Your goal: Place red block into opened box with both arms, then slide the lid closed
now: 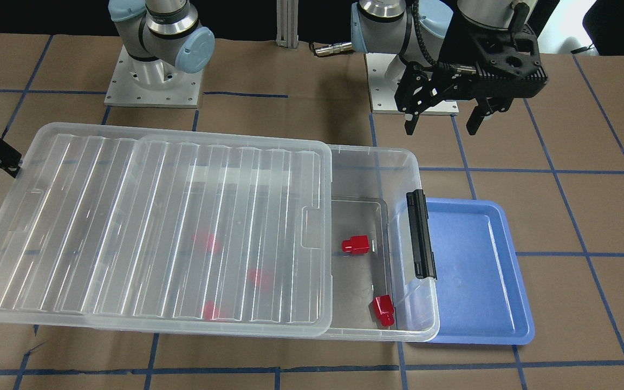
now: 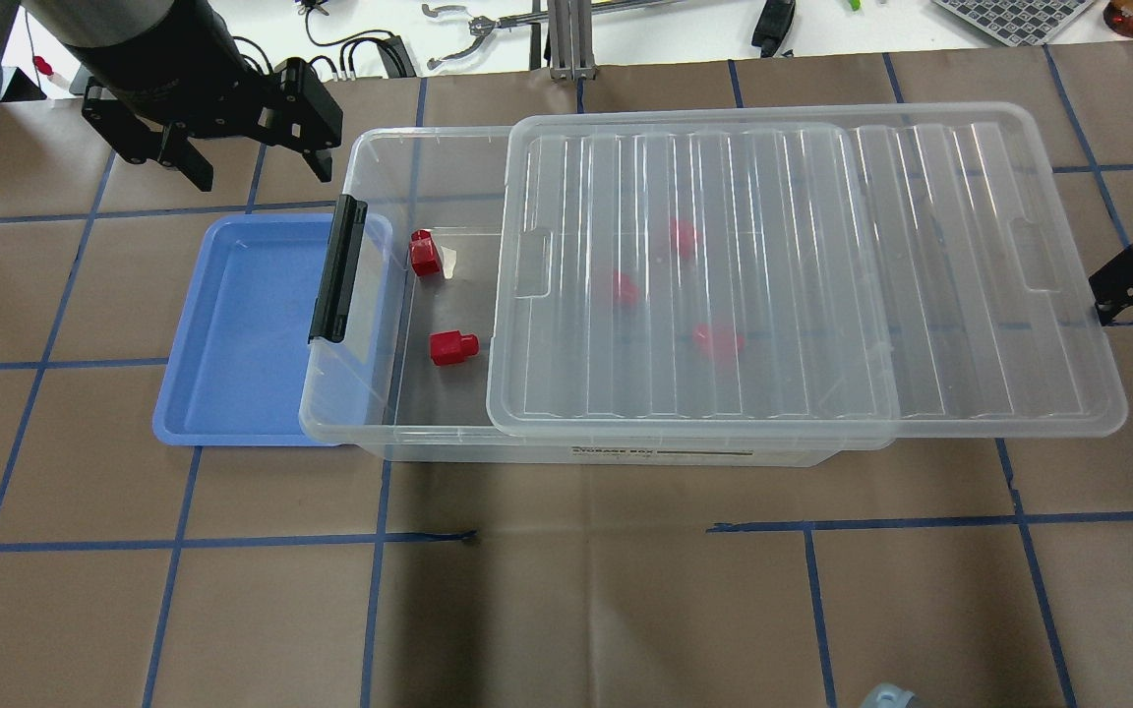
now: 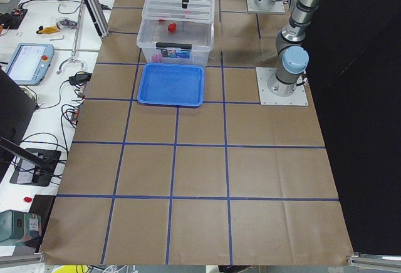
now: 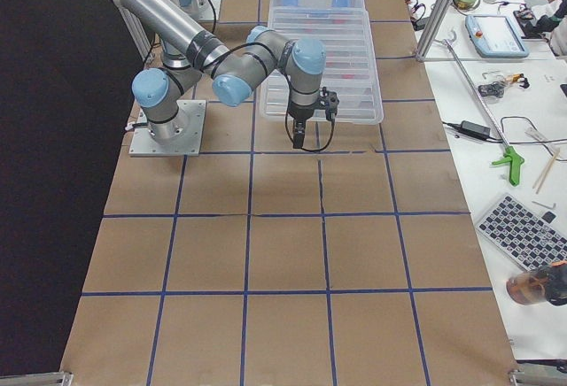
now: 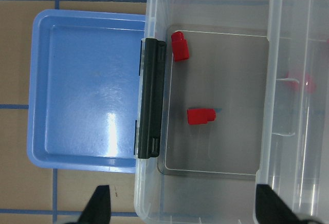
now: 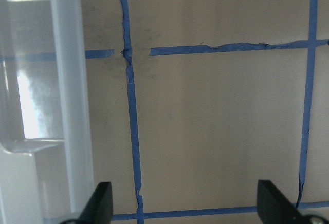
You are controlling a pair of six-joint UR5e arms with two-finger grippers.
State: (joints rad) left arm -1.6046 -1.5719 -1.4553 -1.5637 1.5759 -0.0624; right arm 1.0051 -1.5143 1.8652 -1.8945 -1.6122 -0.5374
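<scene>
Overhead exterior: brown, blue-taped table [image 2: 586, 610] under clear box [image 2: 527, 454]

Robotics lab: bolted arms [image 4: 168, 16], blue-taped grid table [image 3: 200, 179], cable-strewn bench [image 4: 478, 165] with teach pendant [image 4: 496, 34].

Red block [image 1: 355, 245]; clear ridged lid [image 1: 182, 227]; blue tray [image 1: 469, 271].

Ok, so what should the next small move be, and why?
Probably bring the right hand, open beside the lid's overhanging end, against it and push toward the black bar: red blocks already lie in the box, whose bar end is uncovered.
</scene>
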